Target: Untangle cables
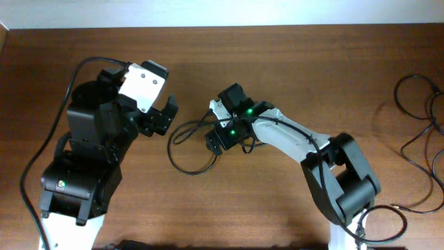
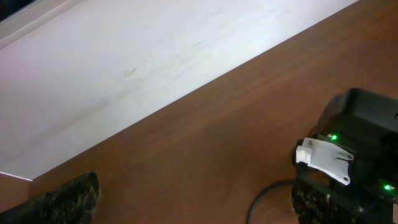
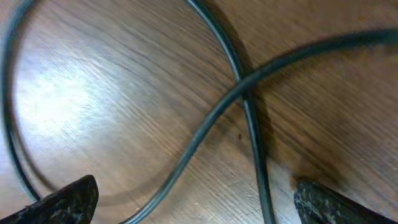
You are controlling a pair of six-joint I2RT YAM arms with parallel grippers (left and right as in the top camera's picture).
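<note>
A thin black cable lies in a loose loop on the wooden table, between the two arms. My right gripper hovers low over the loop's right side. In the right wrist view its jaws are open wide, with two strands of the cable crossing on the wood between and above them. My left gripper is open and empty, just left of the loop. In the left wrist view its jaws frame bare wood, with an arc of the cable at the lower right. More black cables sprawl at the far right edge.
The right arm's wrist, with green lights, fills the right side of the left wrist view. A white surface lies beyond the table's far edge. A thick black arm wire curves around the left arm's base.
</note>
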